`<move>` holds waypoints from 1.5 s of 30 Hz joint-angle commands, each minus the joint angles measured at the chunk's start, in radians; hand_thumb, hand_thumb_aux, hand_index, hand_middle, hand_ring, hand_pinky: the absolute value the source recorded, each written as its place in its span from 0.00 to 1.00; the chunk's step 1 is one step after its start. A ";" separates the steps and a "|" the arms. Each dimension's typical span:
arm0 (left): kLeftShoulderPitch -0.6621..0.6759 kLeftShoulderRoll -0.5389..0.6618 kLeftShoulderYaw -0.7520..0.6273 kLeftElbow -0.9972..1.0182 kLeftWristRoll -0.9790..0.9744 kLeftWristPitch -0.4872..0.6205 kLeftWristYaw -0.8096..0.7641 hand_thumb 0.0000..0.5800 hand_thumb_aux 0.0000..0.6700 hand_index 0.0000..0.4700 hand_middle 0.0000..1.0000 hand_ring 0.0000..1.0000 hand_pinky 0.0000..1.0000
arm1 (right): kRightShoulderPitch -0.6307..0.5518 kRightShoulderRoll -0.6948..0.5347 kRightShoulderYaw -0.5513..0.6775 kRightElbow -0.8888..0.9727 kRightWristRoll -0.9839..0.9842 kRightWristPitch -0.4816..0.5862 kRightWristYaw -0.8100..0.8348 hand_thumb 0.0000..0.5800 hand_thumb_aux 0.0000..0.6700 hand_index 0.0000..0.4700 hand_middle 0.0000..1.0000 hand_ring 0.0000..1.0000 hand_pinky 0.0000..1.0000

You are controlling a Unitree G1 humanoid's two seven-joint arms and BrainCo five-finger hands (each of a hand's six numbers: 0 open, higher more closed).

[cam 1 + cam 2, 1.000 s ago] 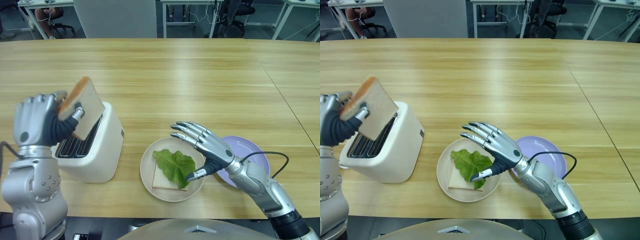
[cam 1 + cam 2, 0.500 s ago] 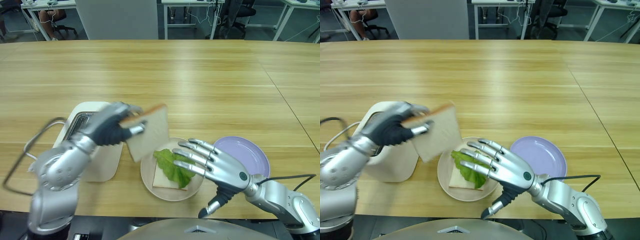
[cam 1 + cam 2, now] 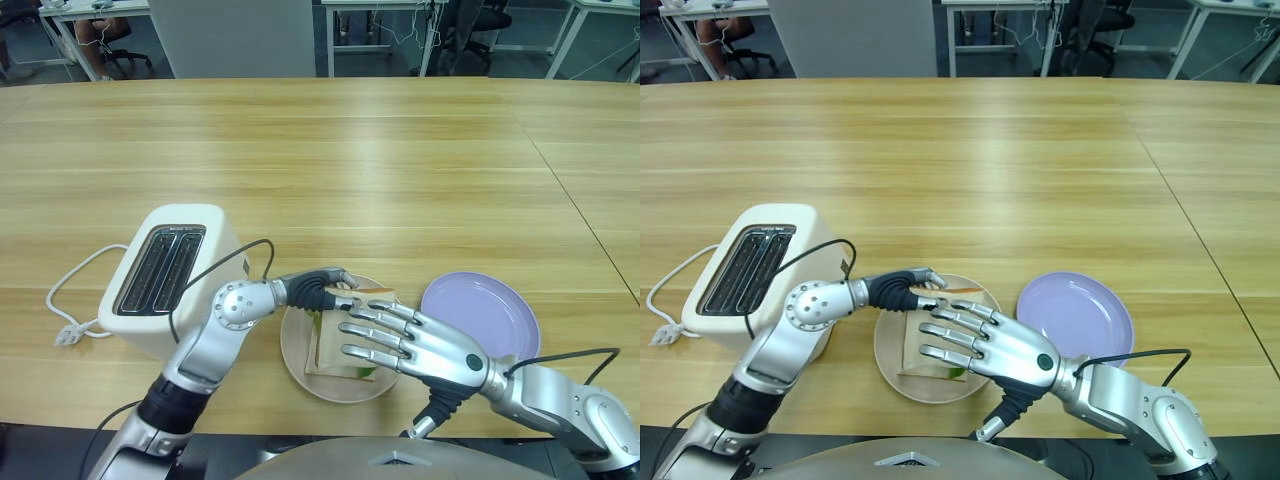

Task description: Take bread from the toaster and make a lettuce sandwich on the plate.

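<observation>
A slice of bread (image 3: 328, 345) lies flat on top of the lettuce and the lower slice on the beige plate (image 3: 291, 345). A bit of green lettuce (image 3: 955, 372) peeks out at the near edge. My left hand (image 3: 318, 290) rests at the slice's far left corner, fingers curled on its crust. My right hand (image 3: 400, 342) hovers open just over the sandwich, fingers spread and pointing left, covering its right half. The white toaster (image 3: 165, 270) stands at the left, both slots showing no bread.
A purple plate (image 3: 490, 310) sits right of the beige plate, beside my right forearm. The toaster's white cord (image 3: 70, 300) trails left toward the table's near edge. Bare wooden table stretches behind everything.
My left hand carried the bread from above the toaster over to the plate and lowered it flat onto the lettuce. My right hand drew back toward me, and its fingers now spread over the sandwich.
</observation>
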 commanded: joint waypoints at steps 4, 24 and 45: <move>-0.066 -0.009 -0.049 0.201 0.021 -0.103 0.012 1.00 1.00 0.98 1.00 1.00 1.00 | -0.019 -0.004 0.128 0.073 0.042 0.063 0.195 0.00 0.00 0.00 0.00 0.00 0.00; -0.207 0.051 -0.107 0.358 0.446 -0.383 0.386 0.00 0.00 0.00 0.00 0.00 0.00 | -0.125 0.061 0.260 0.227 0.205 0.303 0.463 0.00 0.00 0.00 0.00 0.00 0.00; 0.374 0.247 0.356 -0.398 0.081 -0.217 0.231 1.00 1.00 0.98 1.00 1.00 1.00 | 0.006 0.065 0.000 -0.056 0.605 0.398 0.394 1.00 1.00 0.98 1.00 1.00 1.00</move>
